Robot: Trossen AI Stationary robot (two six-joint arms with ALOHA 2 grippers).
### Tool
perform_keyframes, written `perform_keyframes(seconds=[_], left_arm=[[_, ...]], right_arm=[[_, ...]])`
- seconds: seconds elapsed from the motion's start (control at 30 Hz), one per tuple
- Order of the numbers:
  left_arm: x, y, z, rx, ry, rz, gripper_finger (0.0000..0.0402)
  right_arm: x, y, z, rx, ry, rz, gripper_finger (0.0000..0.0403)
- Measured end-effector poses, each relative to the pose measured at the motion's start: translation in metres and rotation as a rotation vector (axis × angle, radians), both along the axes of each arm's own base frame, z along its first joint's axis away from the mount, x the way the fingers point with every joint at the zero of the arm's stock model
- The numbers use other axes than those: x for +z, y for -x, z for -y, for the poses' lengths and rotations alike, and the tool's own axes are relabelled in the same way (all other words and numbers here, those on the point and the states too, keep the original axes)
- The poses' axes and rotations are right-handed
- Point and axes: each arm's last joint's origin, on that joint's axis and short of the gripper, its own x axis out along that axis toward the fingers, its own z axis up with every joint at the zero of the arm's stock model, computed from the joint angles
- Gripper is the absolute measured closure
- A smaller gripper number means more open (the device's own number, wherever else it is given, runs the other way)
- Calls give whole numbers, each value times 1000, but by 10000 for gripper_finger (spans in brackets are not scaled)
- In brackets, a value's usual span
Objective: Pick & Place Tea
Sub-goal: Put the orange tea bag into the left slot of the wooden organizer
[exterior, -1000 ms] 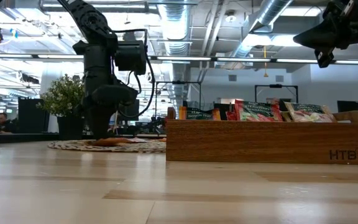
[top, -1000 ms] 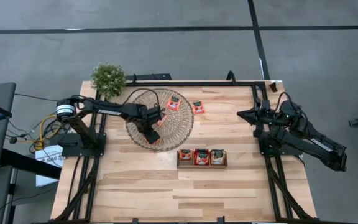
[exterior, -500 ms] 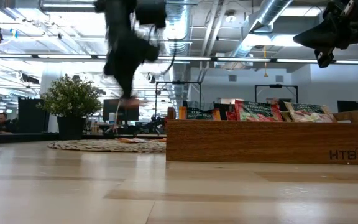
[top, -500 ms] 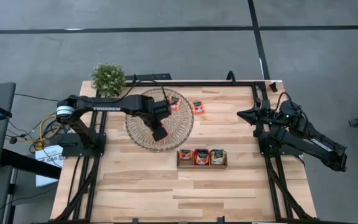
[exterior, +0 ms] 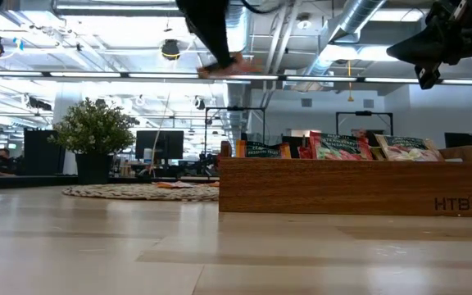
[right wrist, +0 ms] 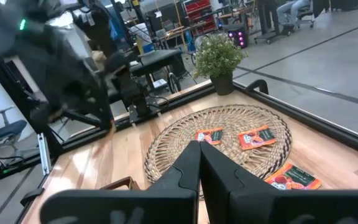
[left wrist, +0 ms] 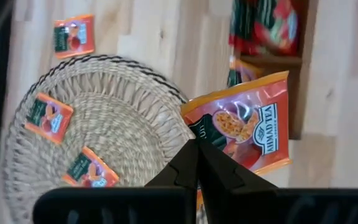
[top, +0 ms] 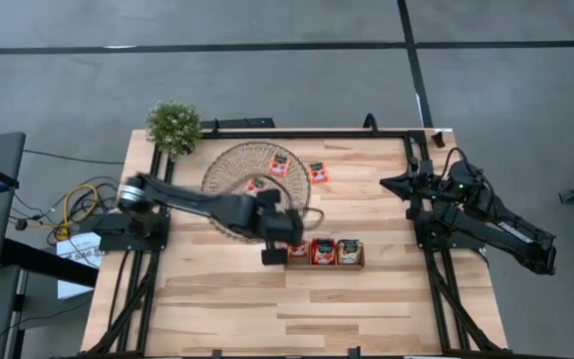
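Observation:
My left gripper (left wrist: 196, 144) is shut on one red-orange tea sachet (left wrist: 244, 127) and hangs high over the left end of the brown wooden tray (top: 324, 265). In the low view it shows near the picture's top (exterior: 220, 59). Two more tea sachets (left wrist: 47, 117) (left wrist: 89, 169) lie flat on the round woven mat (top: 232, 204), and one (top: 317, 172) lies on the table right of the mat. The tray's three parts hold standing sachets (exterior: 334, 146). My right gripper (right wrist: 199, 152) is shut and empty, raised at the table's right side (top: 387, 182). My left gripper pinches the sachet between its two fingers by one edge near a corner (left wrist: 209, 142). The fingers slant steeply down at it from the table's left. The sachet is lifted clear, sticking out flat past the fingertips above the tray's left end.
A small potted plant (top: 173, 125) stands at the far left corner, behind the mat. Black frame rails (top: 422, 289) run along the table's left and right sides. Bare wood (top: 297, 309) stretches in front of the tray to the near edge.
My left gripper has risen from the mat with the sachet and swung toward the table's right and near edge, ending above the tray's left end; its wrist has rolled on the way. The sachet has been lifted clear of the mat.

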Motion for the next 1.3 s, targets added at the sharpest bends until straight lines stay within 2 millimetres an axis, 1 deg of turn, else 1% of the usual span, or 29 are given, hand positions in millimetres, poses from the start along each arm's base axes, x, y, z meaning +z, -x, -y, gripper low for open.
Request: perform_keyframes(seconds=[0.13,0.2,0.3,0.4,0.53,0.67,0.77,0.97,1.07,1.17,1.3], left_arm=[[-29,-29,13,-60,-109,-137,401],[-39,-42,18,-85,-160,-170,401],[-46,-58,28,-127,-219,-189,401],[-46,-68,40,-173,-236,-167,401],[-48,-71,51,-215,-282,-163,401],[-55,-68,56,-225,-326,-205,401],[-58,-70,59,-224,-346,-199,401],[-80,-74,59,-255,-408,-277,401],[-87,-76,60,-280,-445,-305,401],[-89,-75,59,-291,-468,-332,401],[-89,-75,59,-280,-468,-324,401]], right_arm=[[0,0,0,1,0,0,403],[0,0,0,2,0,0,403],[0,0,0,2,0,0,403],[0,0,0,2,1,0,403],[0,0,0,3,2,-1,403],[0,0,0,3,1,-1,403],[0,0,0,3,1,-1,403],[0,0,0,3,1,-2,403],[0,0,0,4,1,-1,403],[0,0,0,4,0,-1,403],[0,0,0,4,0,-1,403]])
